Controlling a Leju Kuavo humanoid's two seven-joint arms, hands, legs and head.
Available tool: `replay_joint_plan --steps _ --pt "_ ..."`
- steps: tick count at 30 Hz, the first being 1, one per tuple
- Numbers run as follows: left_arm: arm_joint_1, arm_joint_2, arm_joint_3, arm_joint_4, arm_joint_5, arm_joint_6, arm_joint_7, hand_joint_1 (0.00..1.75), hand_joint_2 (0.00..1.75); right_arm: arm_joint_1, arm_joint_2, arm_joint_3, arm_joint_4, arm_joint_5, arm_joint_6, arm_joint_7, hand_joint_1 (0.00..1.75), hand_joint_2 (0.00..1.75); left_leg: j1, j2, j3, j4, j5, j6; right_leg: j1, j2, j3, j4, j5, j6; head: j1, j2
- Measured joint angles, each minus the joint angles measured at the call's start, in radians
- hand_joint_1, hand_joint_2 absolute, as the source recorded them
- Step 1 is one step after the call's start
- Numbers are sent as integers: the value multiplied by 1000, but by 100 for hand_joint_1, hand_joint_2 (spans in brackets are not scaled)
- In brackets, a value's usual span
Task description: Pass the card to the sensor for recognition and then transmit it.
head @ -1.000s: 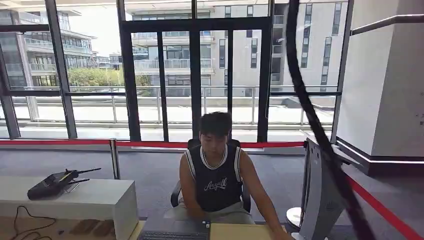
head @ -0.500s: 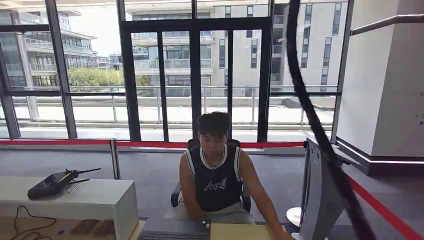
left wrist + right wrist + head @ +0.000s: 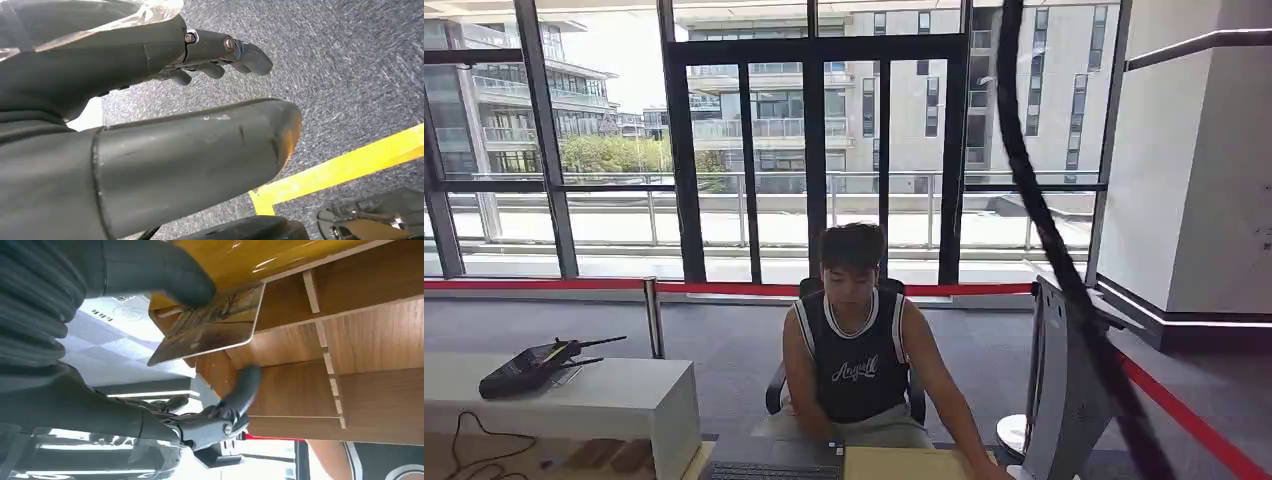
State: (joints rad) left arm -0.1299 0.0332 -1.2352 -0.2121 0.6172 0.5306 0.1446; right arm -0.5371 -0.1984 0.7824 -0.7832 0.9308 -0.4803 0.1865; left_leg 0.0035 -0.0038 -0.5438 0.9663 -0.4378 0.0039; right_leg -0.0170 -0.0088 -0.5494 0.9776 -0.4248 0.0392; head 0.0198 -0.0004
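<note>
In the right wrist view my right hand (image 3: 90, 400) is open around a brown patterned card (image 3: 210, 322), the thumb (image 3: 155, 270) over its top face and the darker fingers (image 3: 235, 395) still clear of it. The card hangs beside a wooden desk front (image 3: 320, 375), under a glossy yellow edge (image 3: 260, 255). A white surface with a printed mark (image 3: 117, 315) lies behind the card; whether it is the sensor I cannot tell. My left hand (image 3: 150, 145) hangs over grey carpet (image 3: 350, 70) with its fingers (image 3: 225, 50) apart, holding nothing.
A seated person (image 3: 854, 350) faces me behind a desk (image 3: 904, 465) with a keyboard (image 3: 769, 470). A grey panel (image 3: 1064, 400) stands at the right. A white bench (image 3: 614, 400) carries a black device (image 3: 534, 368). A black cable (image 3: 1044, 230) crosses the view. Yellow tape (image 3: 350, 165) marks the floor.
</note>
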Motion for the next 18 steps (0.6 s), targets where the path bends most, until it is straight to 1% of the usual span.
replay_joint_plan --steps 18 --pt "0 0 0 0 -3 0 -4 0 0 -8 5 -10 8 -9 -2 0 175 175 0 0 0 0 0 0 0 0 0 0 0 0 0 0"
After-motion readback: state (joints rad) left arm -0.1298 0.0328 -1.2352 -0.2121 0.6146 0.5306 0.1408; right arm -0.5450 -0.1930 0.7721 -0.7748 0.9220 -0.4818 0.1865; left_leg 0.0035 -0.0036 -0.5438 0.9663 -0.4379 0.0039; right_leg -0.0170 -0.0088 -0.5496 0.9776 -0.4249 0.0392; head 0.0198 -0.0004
